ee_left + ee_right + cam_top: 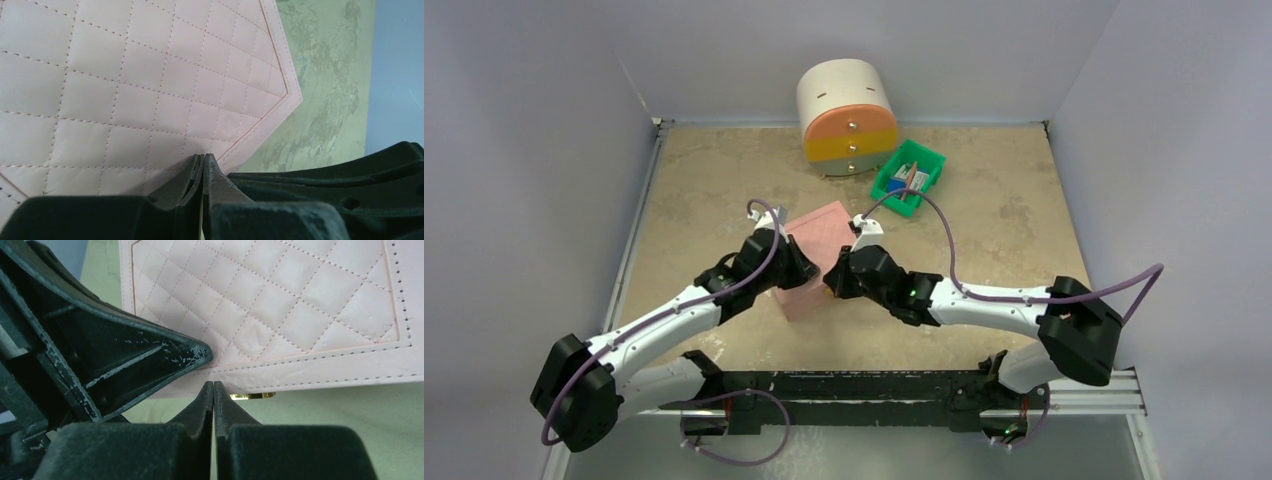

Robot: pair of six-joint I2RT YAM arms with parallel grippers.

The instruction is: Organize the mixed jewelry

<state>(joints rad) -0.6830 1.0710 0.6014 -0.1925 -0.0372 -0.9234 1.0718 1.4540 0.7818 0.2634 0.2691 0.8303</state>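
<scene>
At the middle of the bench (pixel 994 235), the pink quilted box (pixel 816 240) lies shut, with no jewelry showing, so it is presumably inside. The left pincer (pixel 203 160) and the right pincer (pixel 213 387) are each pressed together, empty, at its front edge. The gold clasp (pixel 252 396) sits just beside the right one, the nearer.

place: robot lab cell | evidence: grey enclosure walls (pixel 534 130); mounting rail (pixel 874 384)

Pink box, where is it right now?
In the top view the pink box sits mid-table, a little left of centre, in front of the green bin and the round drawer chest.
</scene>
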